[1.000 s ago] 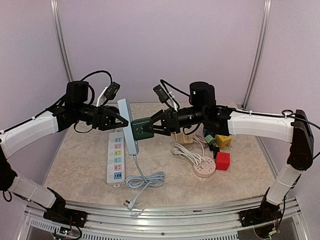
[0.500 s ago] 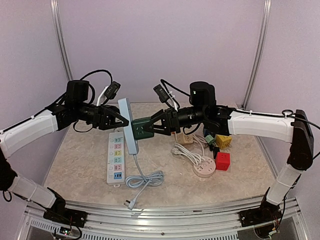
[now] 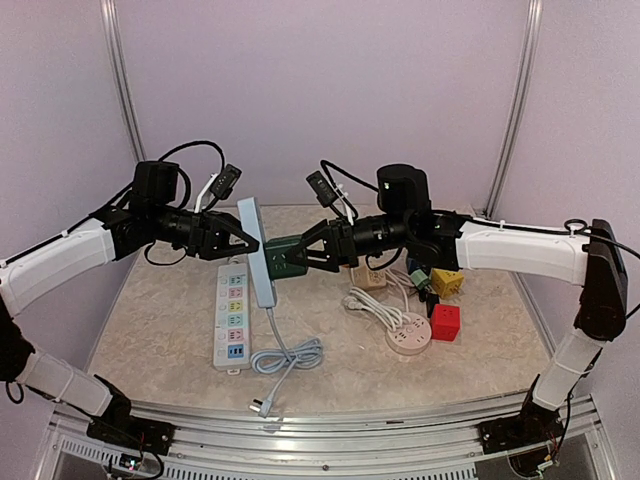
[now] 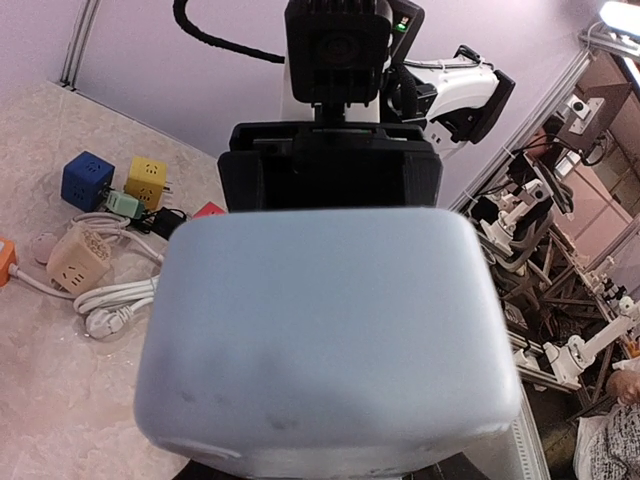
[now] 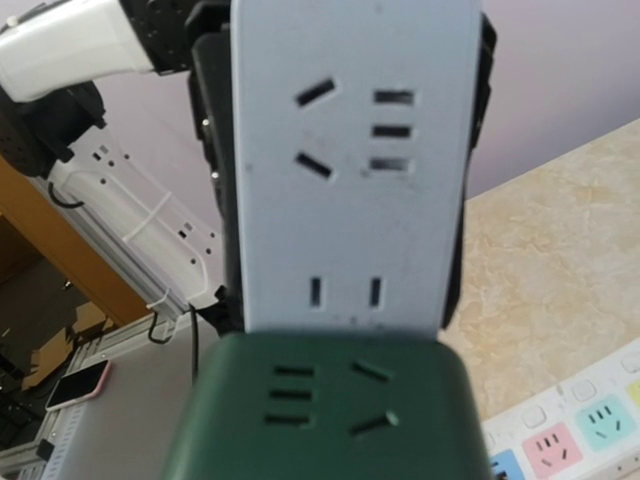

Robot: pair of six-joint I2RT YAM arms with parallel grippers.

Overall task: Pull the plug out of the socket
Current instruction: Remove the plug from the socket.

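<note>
In the middle of the overhead view, a long pale blue plastic power strip (image 3: pixel 256 255) is held off the mottled beige stone-look surface (image 3: pixel 170 300), standing nearly upright on its long axis. The left hand (image 3: pixel 238 240) reaches in from the left of the frame. Its black fingers (image 5: pixel 208 150) are closed on the strip's long edges, and in the right wrist view they show on either side behind it.

A dark green, block-shaped plastic plug adapter (image 3: pixel 283 257) sits against the strip's socket face, about midway along the strip. The right hand (image 3: pixel 305 255) comes in from the right of the frame and is clamped on this block. The two parts meet in the overhead view, but I cannot tell whether the pins are seated in the socket. In the right wrist view the green block (image 5: pixel 330 410) fills the bottom centre, and the strip (image 5: pixel 350 150) rises above it with several socket openings uncovered. In the left wrist view the strip's smooth back (image 4: pixel 320 340) fills the lower centre of the frame.

The strip's white cable (image 3: pixel 290 355) hangs from its lower end and lies coiled on the surface below centre. A white power strip with coloured sockets (image 3: pixel 230 320) lies flat just left of the coil. To the right of centre sit a round white socket hub (image 3: pixel 408 335), a red cube (image 3: pixel 445 322), a yellow cube (image 3: pixel 447 282) and a beige cube adapter (image 3: pixel 372 277).
</note>
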